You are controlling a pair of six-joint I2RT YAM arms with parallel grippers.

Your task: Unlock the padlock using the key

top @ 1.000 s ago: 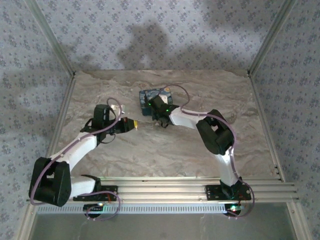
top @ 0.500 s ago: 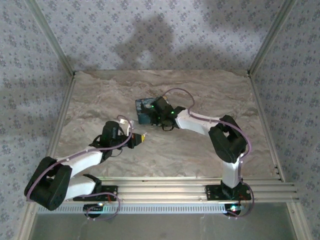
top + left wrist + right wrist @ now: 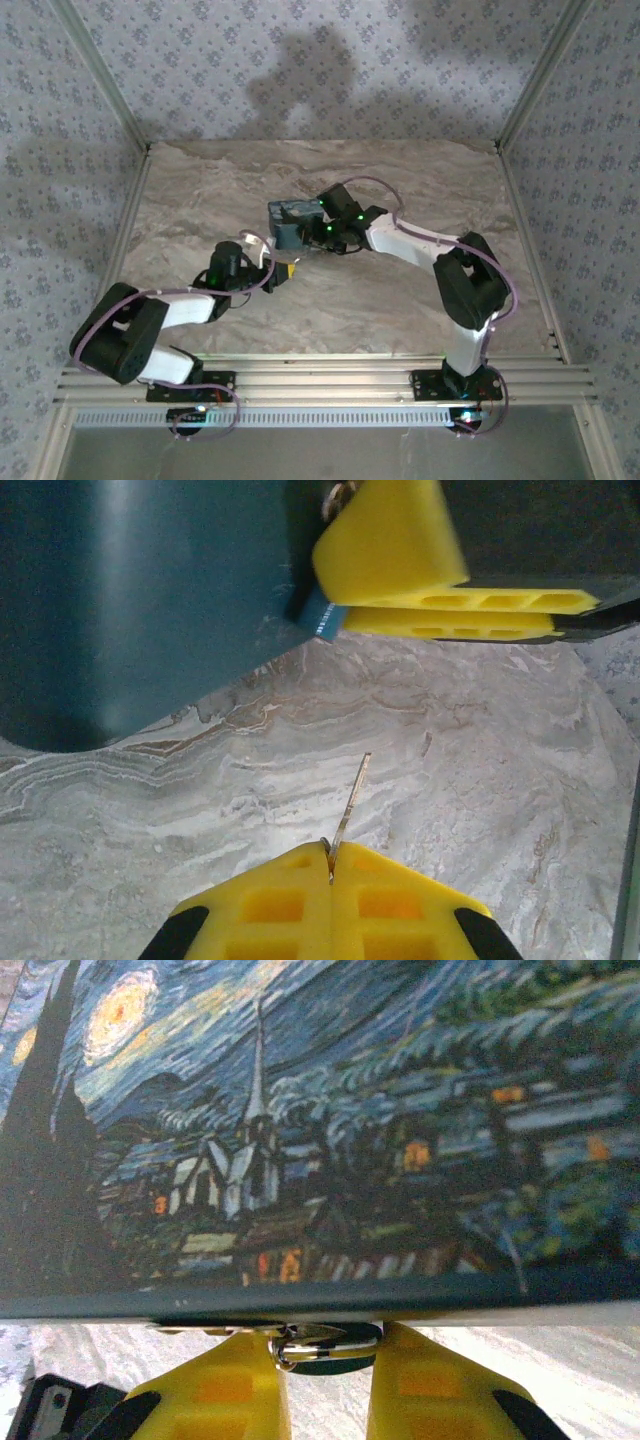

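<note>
A dark blue box (image 3: 286, 218) is set near the middle of a table (image 3: 420, 300) with a stone pattern. A night sky with stars and a church is painted on the box. The table is closed in by flowered walls (image 3: 300, 70).

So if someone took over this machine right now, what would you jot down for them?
Left tool: shut on the key, blade aimed toward the box.
Right tool: closed on the small metal padlock at the box's edge.
Done: key and padlock both gripped, close together.
Left: key is not in the lock yet; insert, turn, open the shackle.
</note>
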